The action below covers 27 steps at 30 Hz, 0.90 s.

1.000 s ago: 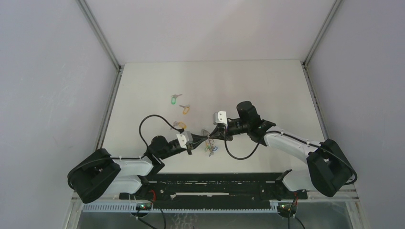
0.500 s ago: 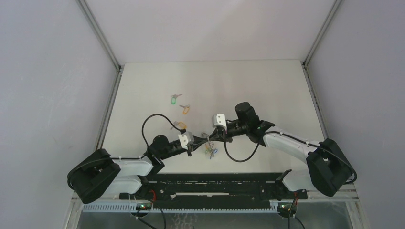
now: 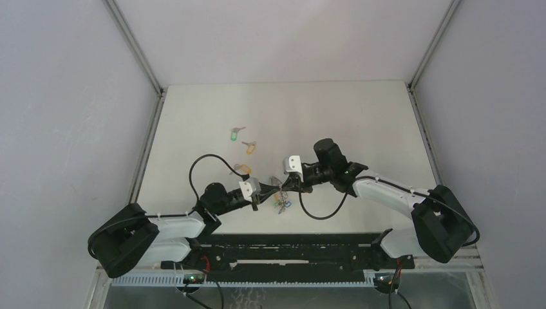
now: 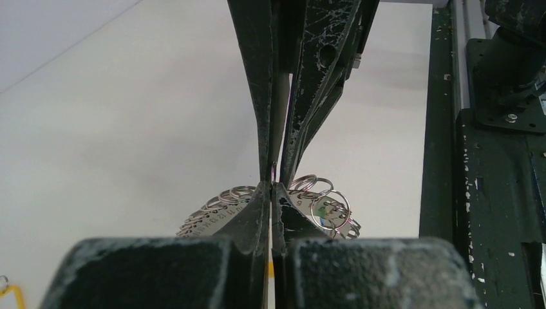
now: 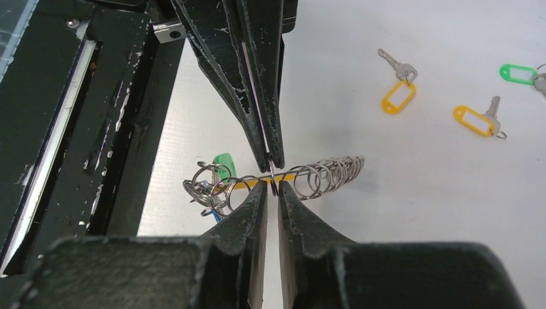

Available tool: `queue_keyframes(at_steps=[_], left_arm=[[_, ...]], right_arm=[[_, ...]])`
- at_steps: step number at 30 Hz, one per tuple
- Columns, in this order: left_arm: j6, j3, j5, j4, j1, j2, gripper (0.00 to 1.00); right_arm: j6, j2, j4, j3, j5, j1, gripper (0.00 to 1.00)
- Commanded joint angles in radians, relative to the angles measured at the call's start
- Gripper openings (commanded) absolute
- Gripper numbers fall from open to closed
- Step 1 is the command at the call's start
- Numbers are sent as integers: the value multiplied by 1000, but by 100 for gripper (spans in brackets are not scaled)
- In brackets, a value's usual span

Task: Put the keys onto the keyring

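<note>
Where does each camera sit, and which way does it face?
Top external: above and behind the robot, looking down on the table; left arm and right arm show.
Left wrist: looks along the left gripper at the keyring, right gripper opposite.
Right wrist: looks along the right gripper at the left gripper, keyring, keys beyond.
Wrist views share the keyring.

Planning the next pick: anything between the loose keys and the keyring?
Nothing visible does. In the right wrist view only bare table lies between the keys and the keyring. The left pincer is shut on the keyring and the right pincer is slightly open around it, so one would likely have to move away before reaching a key.
</note>
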Motion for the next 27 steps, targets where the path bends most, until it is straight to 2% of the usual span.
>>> queue_keyframes(at_steps=[1, 9, 14, 18, 21, 24, 27], left_arm=[[8, 48, 24, 57, 4, -27, 0], [5, 61, 35, 31, 4, -26, 0], [16, 72, 35, -27, 4, -64, 0], [19, 65, 10, -60, 4, -107, 0], [24, 68, -36, -126, 4, -152, 8], [22, 78, -119, -211, 4, -205, 23], [-8, 97, -261, -320, 4, -254, 33]], right_arm=[[-23, -1, 14, 37, -3, 13, 10], [-31, -7, 16, 37, -6, 27, 9], [-43, -6, -10, 43, 12, 32, 0], [-49, -12, -43, 49, 27, 35, 0], [-44, -31, -63, 48, 51, 34, 0], [-27, -57, -56, 31, 96, 34, 0], [17, -99, -26, 1, 147, 32, 0]])
